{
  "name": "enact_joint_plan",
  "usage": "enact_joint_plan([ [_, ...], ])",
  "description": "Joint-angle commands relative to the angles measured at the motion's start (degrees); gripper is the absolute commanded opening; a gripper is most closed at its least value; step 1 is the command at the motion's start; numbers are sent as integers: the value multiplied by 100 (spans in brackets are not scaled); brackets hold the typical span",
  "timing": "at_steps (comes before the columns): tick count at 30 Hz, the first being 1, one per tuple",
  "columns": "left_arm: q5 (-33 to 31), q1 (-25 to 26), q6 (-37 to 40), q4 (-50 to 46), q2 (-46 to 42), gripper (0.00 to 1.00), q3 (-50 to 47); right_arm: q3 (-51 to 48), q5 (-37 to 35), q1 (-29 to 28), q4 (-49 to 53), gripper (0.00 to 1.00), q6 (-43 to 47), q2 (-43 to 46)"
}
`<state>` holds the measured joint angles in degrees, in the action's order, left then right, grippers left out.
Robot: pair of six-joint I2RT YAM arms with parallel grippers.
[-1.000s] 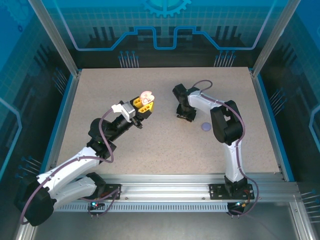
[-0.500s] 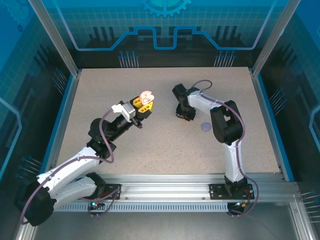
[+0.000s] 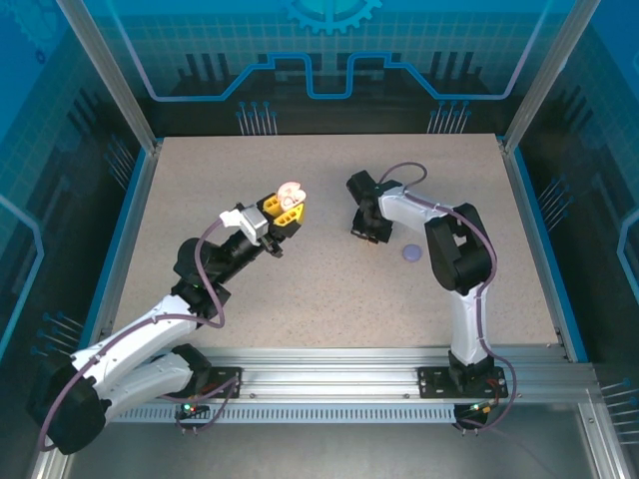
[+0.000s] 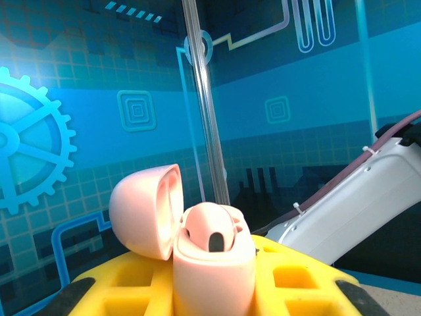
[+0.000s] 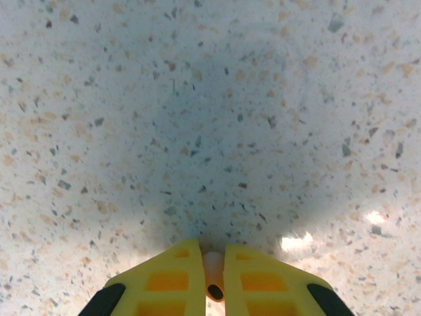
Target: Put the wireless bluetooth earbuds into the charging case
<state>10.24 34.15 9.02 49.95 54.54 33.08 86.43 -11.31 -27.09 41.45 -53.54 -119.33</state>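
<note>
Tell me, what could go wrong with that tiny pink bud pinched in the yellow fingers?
The pink earbud sits right at the tips of the right fingers, so it might slip or pop out when lifted. The pink case is held up by the left fingers with its lid open; a clumsy push might tilt it or bump the lid.

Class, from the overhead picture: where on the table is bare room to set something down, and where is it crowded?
Bare: the far strip of the table behind both arms; the left side between the blue edge and the left arm; the near middle between the arms. Crowded: the centre, around the pink case, the right arm and purple disc.
</note>
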Motion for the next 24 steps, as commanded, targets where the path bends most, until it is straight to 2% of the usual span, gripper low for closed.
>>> enact_joint_plan([
  [1, -67, 30, -1, 162, -6, 0, -30, -121, 73, -90, -89, 4, 187, 377],
  [12, -6, 32, -50, 63, -5, 0, 14, -335, 92, -120, -396, 4, 604, 1474],
  [24, 37, 32, -50, -39, -1, 0, 110, -884, 838, -102, -1564, 3, 1064, 3280],
])
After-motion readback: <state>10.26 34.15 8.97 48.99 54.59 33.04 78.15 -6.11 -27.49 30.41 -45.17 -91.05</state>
